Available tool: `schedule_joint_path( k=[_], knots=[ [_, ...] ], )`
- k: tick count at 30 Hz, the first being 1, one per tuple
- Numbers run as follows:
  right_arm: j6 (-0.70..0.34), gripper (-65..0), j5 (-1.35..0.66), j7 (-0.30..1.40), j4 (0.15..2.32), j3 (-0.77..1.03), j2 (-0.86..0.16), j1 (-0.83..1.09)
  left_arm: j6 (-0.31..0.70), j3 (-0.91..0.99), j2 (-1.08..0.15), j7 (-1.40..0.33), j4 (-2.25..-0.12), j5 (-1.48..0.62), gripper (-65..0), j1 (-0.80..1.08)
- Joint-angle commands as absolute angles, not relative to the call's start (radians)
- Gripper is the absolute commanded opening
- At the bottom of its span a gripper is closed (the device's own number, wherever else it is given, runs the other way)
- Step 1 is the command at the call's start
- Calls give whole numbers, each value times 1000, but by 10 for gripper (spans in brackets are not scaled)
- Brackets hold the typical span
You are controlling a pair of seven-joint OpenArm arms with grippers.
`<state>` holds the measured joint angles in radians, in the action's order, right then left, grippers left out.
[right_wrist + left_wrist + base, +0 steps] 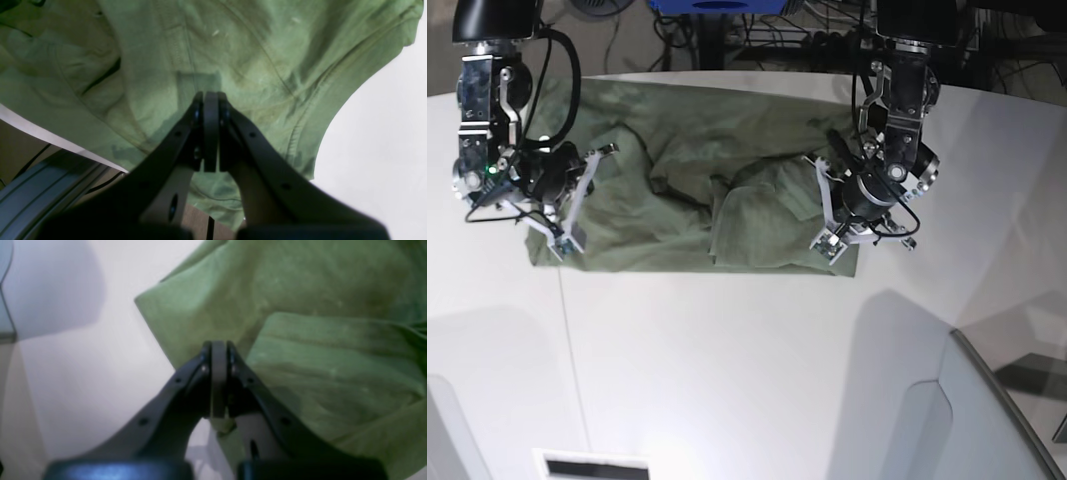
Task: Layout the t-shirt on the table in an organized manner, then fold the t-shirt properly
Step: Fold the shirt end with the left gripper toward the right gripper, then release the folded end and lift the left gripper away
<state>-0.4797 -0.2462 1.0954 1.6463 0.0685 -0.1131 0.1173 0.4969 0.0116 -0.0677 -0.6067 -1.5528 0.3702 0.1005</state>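
Observation:
The olive-green t-shirt (687, 170) lies crumpled along the far part of the white table (727, 370), bunched into folds at its middle. My left gripper (827, 240) is at the shirt's near right corner. In the left wrist view this left gripper (218, 345) is shut at the t-shirt's (317, 356) edge, with a sliver of cloth pinched low between the jaws. My right gripper (562, 238) sits well in from the near left corner. Seen from its wrist, the right gripper (210, 95) is shut, tips down on the t-shirt (250, 50); pinched cloth does not show.
A grey angled panel (947, 420) rises at the near right and another (442, 430) at the near left. A thin dark seam (567, 350) crosses the tabletop. Cables and a blue object (717, 5) lie beyond the far edge, where cloth hangs over above a grey rail (40, 186).

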Motion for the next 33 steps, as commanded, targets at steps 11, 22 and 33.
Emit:
schedule_joint_path(
  k=[11,22,33],
  knots=[
    [-479,-648,-252,1084,1659,73,-119,105,492,-1,-73,-587,-1612,371,-650,200],
    [-479,-648,-252,1081,1658,73,-119,104,495,-142,-88,-593,-1750,369,-650,349],
    [-479,-648,-252,1079,1658,70,-117,110,466,1,-87,-587,-1874,361,-650,340]
  ],
)
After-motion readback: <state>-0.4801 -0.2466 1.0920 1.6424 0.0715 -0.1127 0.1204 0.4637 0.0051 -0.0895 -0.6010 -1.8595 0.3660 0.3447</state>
